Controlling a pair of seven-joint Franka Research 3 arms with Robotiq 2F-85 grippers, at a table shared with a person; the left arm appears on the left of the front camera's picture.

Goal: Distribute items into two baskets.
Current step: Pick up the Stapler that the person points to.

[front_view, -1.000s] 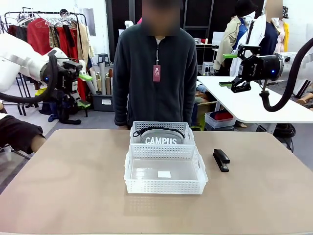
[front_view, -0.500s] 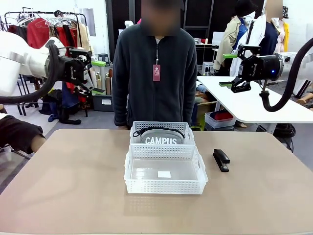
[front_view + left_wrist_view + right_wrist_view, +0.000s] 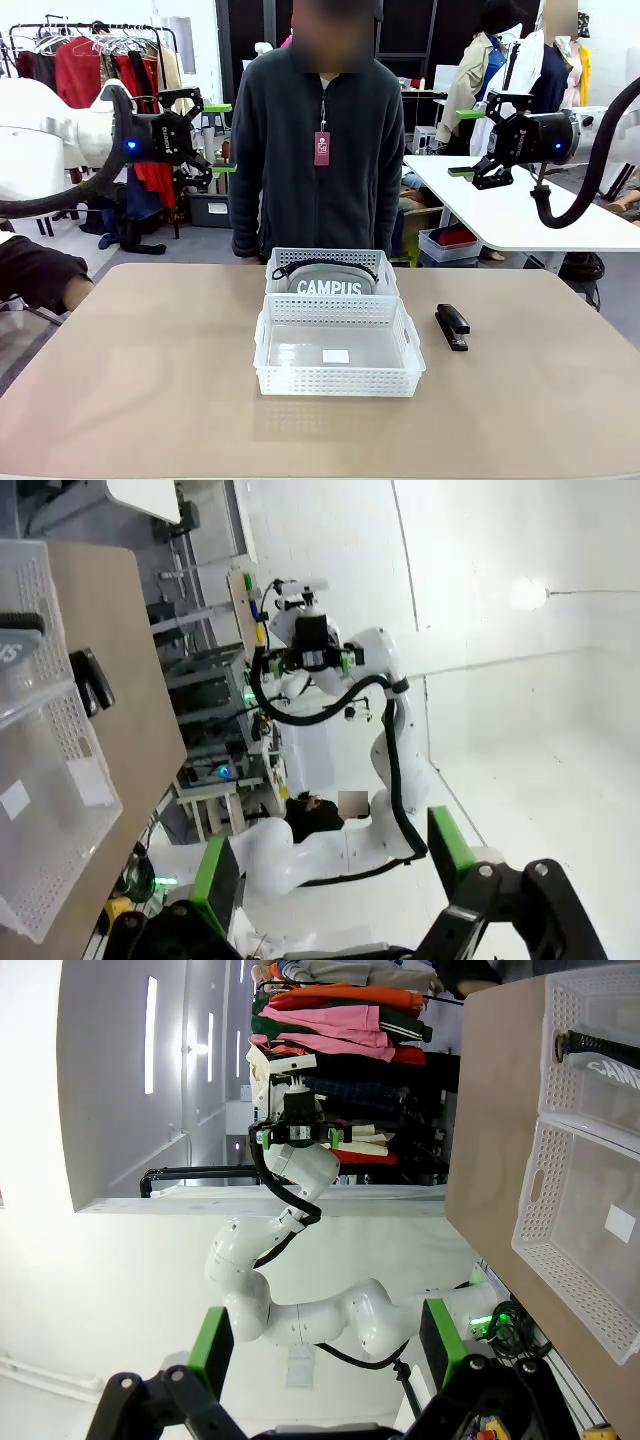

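Two white lattice baskets stand end to end in the middle of the table. The far basket holds the grey "CAMPUS" pouch; the near basket has just a small white label on its floor. The black stapler lies on the table right of them. My left gripper is open, high up at the left. My right gripper is open, high at the right. In the wrist views, the left gripper and right gripper are open and hold nothing, with the baskets far off.
A person in a dark fleece stands at the far edge behind the baskets, hands out of sight. The brown table has bare room left, right and in front of the baskets. A clothes rack and a white table stand beyond.
My left arm has swung to the right and slightly up, bringing its open gripper closer to the person's shoulder. The right arm, baskets, pouch and stapler have not moved.
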